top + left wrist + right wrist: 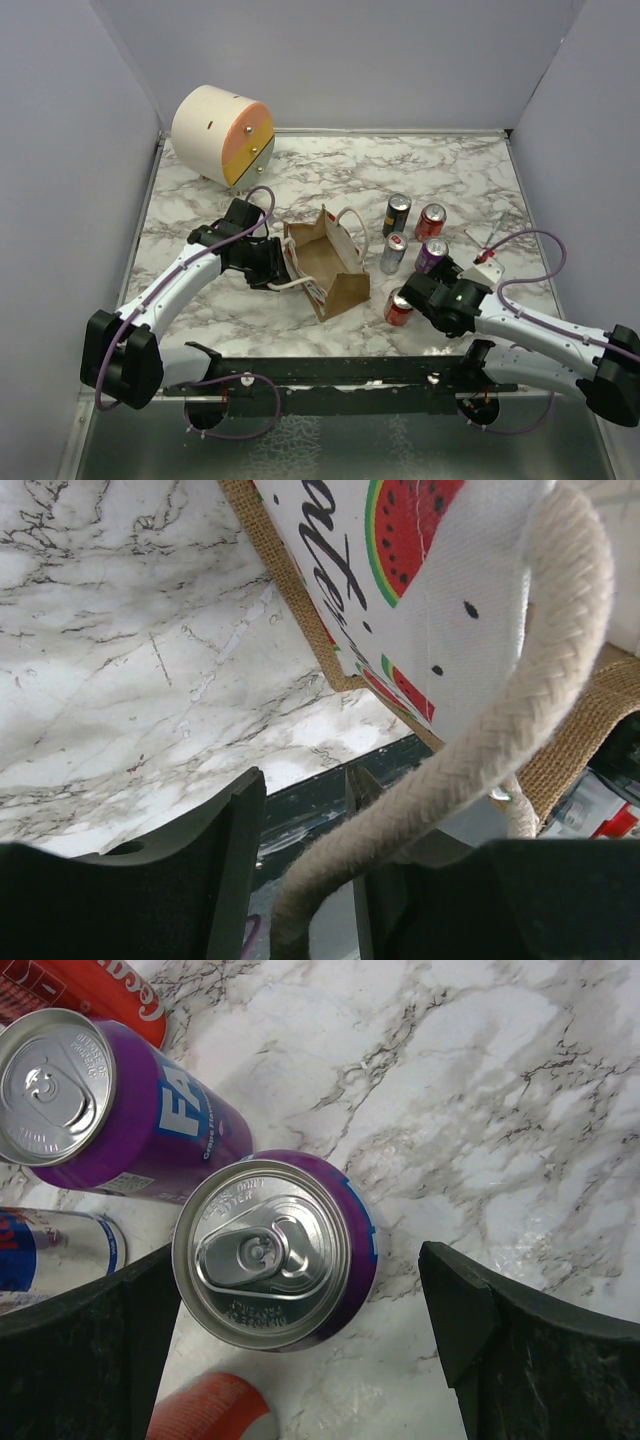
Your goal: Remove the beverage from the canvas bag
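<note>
The tan canvas bag stands mid-table, mouth open. No can shows inside it from above. My left gripper is at its left side, jaws narrowed on the bag's white rope handle, which runs between the fingers. The watermelon-print side shows in the upper part of the left wrist view. My right gripper is open, right of the bag. An upright purple can stands on the table between its fingers, against the left one.
A second purple can, a red can and a silver-blue can are close by. A dark can and red cans stand near the bag. A cream-and-orange drum is at back left.
</note>
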`<state>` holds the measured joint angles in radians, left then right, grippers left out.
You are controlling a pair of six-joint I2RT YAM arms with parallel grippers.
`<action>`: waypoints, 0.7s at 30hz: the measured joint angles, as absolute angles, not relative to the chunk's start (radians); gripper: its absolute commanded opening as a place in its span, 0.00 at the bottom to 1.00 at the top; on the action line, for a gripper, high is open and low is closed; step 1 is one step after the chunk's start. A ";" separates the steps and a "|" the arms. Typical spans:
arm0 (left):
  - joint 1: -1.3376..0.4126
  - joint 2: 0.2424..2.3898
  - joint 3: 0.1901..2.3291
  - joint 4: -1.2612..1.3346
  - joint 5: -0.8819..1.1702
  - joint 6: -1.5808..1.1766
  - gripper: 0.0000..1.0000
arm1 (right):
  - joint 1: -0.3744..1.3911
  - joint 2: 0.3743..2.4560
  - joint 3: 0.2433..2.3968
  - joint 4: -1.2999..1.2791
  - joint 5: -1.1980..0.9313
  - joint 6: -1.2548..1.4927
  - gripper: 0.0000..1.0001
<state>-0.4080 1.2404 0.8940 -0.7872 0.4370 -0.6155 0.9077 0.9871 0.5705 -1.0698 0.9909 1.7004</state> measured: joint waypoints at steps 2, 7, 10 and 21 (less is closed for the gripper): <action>-0.408 1.235 0.894 -0.788 0.437 -0.617 0.50 | 0.908 0.978 0.588 -1.103 0.975 1.693 1.00; -0.408 1.219 0.894 -0.789 0.429 -0.615 0.84 | 0.908 0.937 0.684 -1.181 0.944 1.633 1.00; -0.408 1.201 0.907 -0.799 0.416 -0.613 0.99 | 0.908 0.885 0.771 -1.187 0.925 1.519 1.00; -0.408 1.067 1.129 -0.848 0.260 -0.597 0.99 | 0.908 0.815 1.108 -0.939 0.752 0.920 1.00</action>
